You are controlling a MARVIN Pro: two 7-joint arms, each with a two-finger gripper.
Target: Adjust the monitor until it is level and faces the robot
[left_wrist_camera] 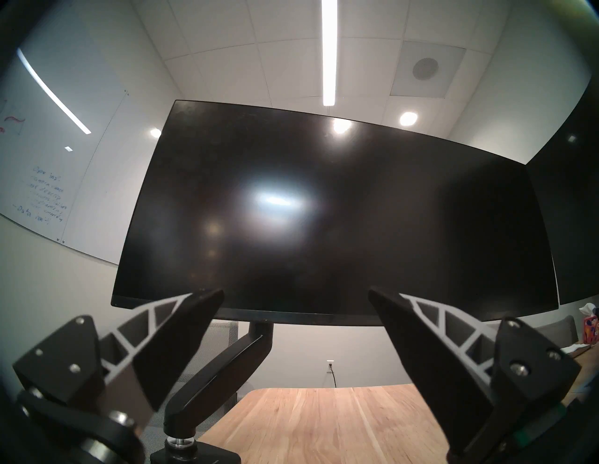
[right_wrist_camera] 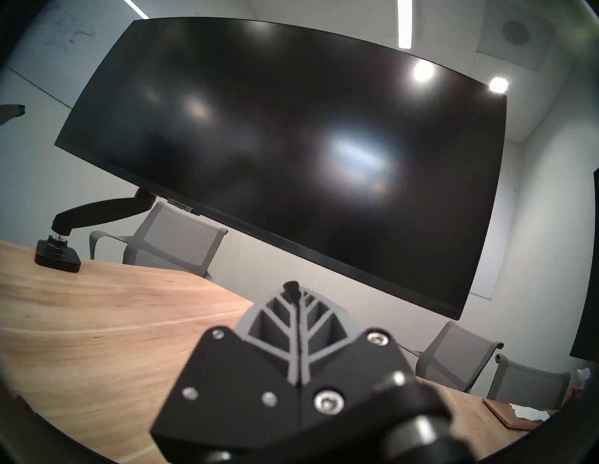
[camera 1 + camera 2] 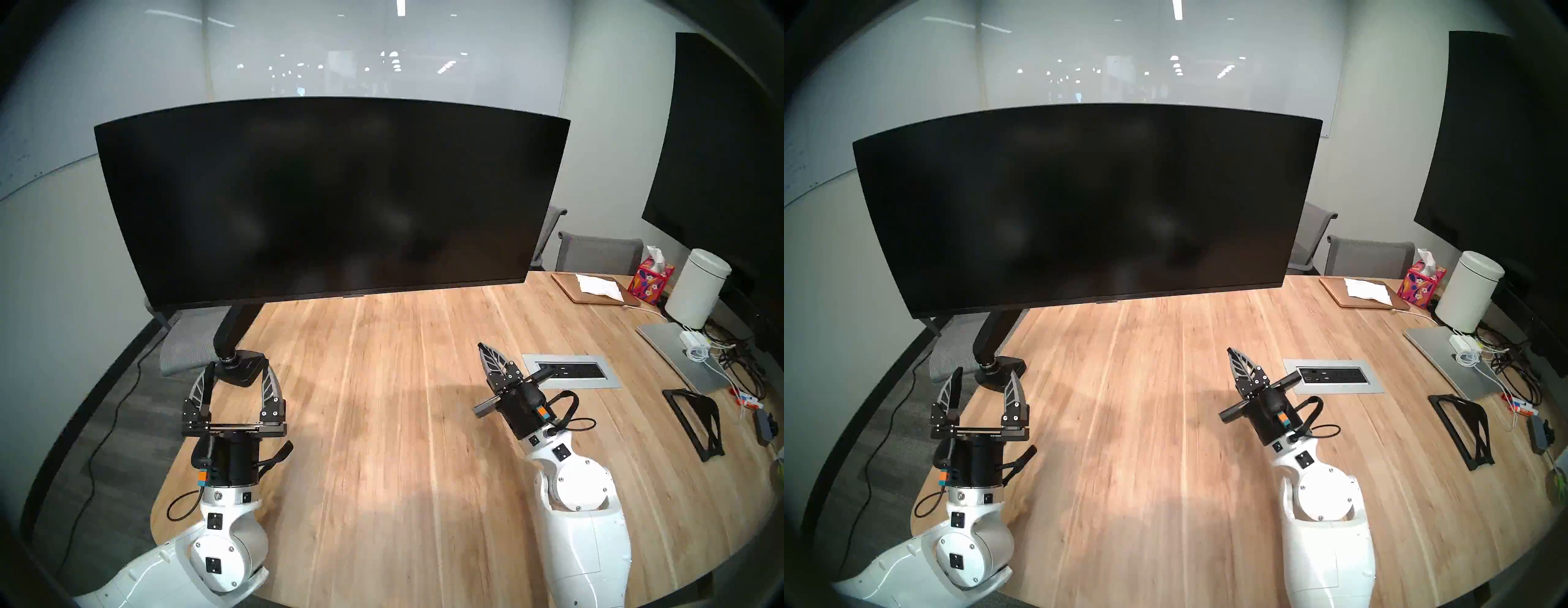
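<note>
My left gripper (image 3: 237, 384), fingers apart, and my right gripper (image 3: 494, 361), fingers together, hover empty over the table (image 3: 382, 424). Ahead and above: the monitor (image 3: 331, 199), long axis crosswise, its lower-left corner nearer my left.

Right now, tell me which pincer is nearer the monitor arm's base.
Left. The left pincer hangs open just in front of the base; the right pincer sits shut, well off to the right.
</note>
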